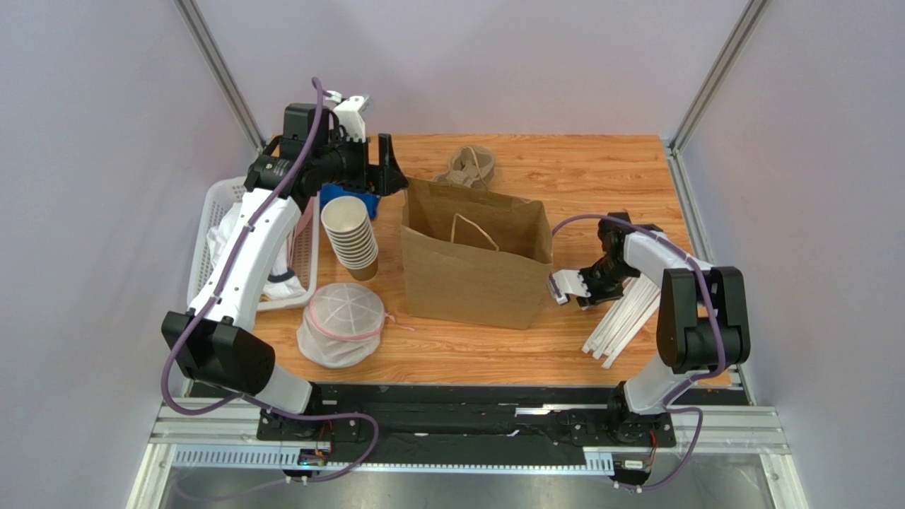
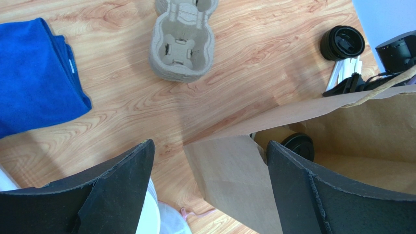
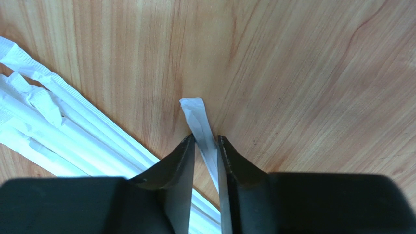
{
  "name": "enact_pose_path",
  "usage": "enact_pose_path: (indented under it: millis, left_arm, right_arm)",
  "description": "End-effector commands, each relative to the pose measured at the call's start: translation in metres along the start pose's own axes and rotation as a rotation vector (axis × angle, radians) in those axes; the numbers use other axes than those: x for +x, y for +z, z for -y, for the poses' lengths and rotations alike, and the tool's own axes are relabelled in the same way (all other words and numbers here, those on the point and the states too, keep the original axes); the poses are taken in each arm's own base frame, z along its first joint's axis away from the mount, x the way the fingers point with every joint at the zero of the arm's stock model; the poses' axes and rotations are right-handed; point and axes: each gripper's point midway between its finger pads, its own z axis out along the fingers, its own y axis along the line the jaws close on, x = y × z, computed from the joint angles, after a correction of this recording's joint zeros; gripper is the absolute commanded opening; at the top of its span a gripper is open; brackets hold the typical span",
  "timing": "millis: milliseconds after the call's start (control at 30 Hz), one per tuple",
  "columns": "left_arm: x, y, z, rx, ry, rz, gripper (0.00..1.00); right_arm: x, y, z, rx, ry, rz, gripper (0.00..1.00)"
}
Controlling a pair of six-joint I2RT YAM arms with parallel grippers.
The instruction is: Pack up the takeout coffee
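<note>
The brown paper bag (image 1: 473, 255) stands open in the middle of the table. In the left wrist view a round black lid (image 2: 299, 145) shows inside the bag (image 2: 244, 175); this looks like the takeout coffee, its cup hidden. My left gripper (image 2: 210, 145) hovers open above the bag's left rim, near the table's far side (image 1: 382, 170). Just right of the bag, my right gripper (image 1: 566, 288) is low over the table. Its jaws (image 3: 205, 139) are closing on one white wrapped straw (image 3: 197, 117).
A pile of wrapped straws (image 1: 627, 318) lies at the right. A loose black lid (image 2: 342, 43) sits to the right of the bag. A pulp cup carrier (image 2: 183, 41), a blue cloth (image 2: 34, 73), a stack of paper cups (image 1: 351, 235), a netted bundle (image 1: 342, 323) and a white basket (image 1: 212, 212) are around.
</note>
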Motion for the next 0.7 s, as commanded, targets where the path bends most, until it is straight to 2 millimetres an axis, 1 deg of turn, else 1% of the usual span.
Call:
enact_pose_path:
  millis: [0, 33, 67, 100, 133, 267, 300, 333, 467, 533, 633, 667]
  left_arm:
    - [-0.007, -0.002, 0.0, 0.002, -0.007, 0.007, 0.93]
    - [-0.009, -0.002, 0.001, 0.004, -0.002, 0.012, 0.93]
    - [-0.008, -0.002, 0.0, 0.006, -0.005, 0.008, 0.92]
    - [-0.009, -0.003, 0.001, 0.007, -0.001, 0.012, 0.92]
    - [-0.01, -0.002, 0.001, 0.009, -0.002, 0.012, 0.92]
    - [-0.012, -0.004, 0.005, 0.026, 0.005, 0.021, 0.92]
    - [-0.013, -0.005, 0.006, 0.029, 0.008, 0.024, 0.91]
    - [-0.013, -0.005, 0.006, 0.031, 0.008, 0.026, 0.91]
    - [-0.014, -0.003, 0.007, 0.042, 0.008, 0.03, 0.91]
    - [-0.014, -0.002, 0.01, 0.058, 0.005, 0.031, 0.91]
    - [-0.014, 0.0, 0.012, 0.071, 0.001, 0.034, 0.91]
    - [-0.013, 0.0, 0.012, 0.071, -0.002, 0.033, 0.91]
  right_arm:
    - [0.001, -0.005, 0.007, 0.048, -0.038, -0.002, 0.22]
    - [0.001, -0.006, 0.007, 0.052, -0.037, -0.005, 0.19]
    - [0.0, -0.011, 0.009, 0.068, -0.04, -0.008, 0.12]
    - [-0.002, -0.013, 0.006, 0.065, -0.038, -0.002, 0.08]
    - [-0.004, -0.016, 0.006, 0.068, -0.037, -0.001, 0.01]
    - [-0.014, -0.042, 0.01, 0.114, -0.029, 0.013, 0.0]
    - [-0.017, -0.053, 0.012, 0.138, -0.03, 0.017, 0.0]
    - [-0.02, -0.059, 0.014, 0.152, -0.028, 0.02, 0.0]
    - [-0.031, -0.086, 0.016, 0.193, -0.019, 0.034, 0.0]
    - [-0.038, -0.096, 0.015, 0.214, -0.022, 0.051, 0.0]
    - [-0.043, -0.096, 0.016, 0.22, -0.031, 0.069, 0.0]
    - [-0.044, -0.095, 0.016, 0.217, -0.009, 0.073, 0.0]
